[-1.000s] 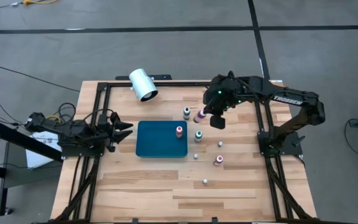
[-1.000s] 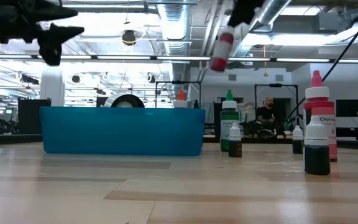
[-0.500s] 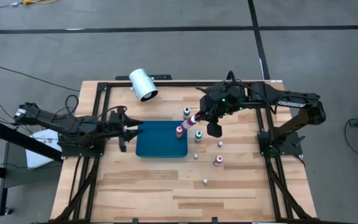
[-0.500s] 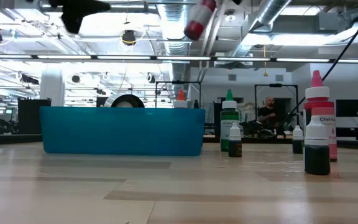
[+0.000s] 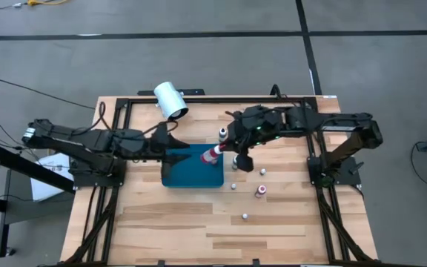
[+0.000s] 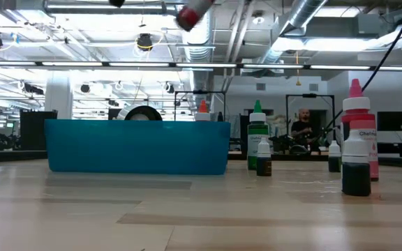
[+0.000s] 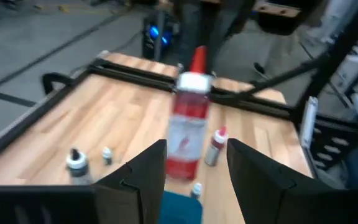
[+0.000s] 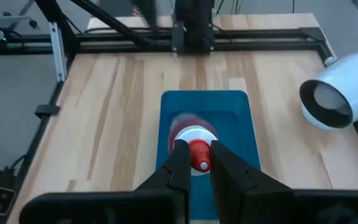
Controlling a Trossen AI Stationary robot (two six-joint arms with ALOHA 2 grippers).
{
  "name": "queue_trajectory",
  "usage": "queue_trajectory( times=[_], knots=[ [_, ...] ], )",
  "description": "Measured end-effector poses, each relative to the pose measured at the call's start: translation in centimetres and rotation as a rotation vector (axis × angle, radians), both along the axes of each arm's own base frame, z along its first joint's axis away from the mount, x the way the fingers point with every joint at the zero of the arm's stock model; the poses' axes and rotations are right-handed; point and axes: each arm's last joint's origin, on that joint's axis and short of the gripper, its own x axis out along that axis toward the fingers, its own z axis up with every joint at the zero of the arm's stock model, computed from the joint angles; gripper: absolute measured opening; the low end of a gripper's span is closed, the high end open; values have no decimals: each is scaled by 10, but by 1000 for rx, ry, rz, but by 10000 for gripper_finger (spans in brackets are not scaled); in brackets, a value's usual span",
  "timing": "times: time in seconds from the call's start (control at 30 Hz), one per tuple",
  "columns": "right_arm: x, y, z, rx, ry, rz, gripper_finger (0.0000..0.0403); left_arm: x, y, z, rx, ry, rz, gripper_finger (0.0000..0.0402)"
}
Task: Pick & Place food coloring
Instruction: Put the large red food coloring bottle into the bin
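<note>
My right gripper is shut on a red food coloring bottle high above the teal tray, near its right end. The bottle's lower end shows at the top of the low view. My left gripper hovers open over the tray's far left corner, facing the bottle without touching it. Another red-topped bottle stands in the tray. More bottles stand on the table right of the tray: dark-topped, green, pink. My right gripper pinches the bottle's red tip between its two fingers, just above the white collar. The fingers come from above and the table's right, slanting down. The bottle is lifted clear and hangs tilted below them, its red body toward the tray.
A large white cylinder lies at the table's far edge, left of centre. Small dark bottles with white caps stand on the wood near the bigger bottles. A black frame runs around the table. The near half of the table holds nothing else.
My right gripper has carried the bottle up and toward the table's left, from beside the standing bottles to over the tray, tipping it further. My left arm has reached toward the table's right and risen, from the left edge to the tray's far left corner.
</note>
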Motion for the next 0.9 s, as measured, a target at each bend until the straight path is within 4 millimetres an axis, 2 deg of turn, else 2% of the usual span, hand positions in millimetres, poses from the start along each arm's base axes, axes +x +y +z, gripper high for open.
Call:
queue_trajectory(
  times=[0.2,0.5,0.7,0.9],
  knots=[
    [26,4,-26,3,54,50,26,20,-5,-2,-14,101,-31,160],
    [48,5,-47,10,65,71,29,24,-7,-8,-77,151,-49,160],
    [58,4,-45,9,-15,91,28,27,-9,-13,-105,176,-89,160],
    [59,0,-44,13,-29,78,27,30,-6,-20,-130,232,-63,160]
  ],
)
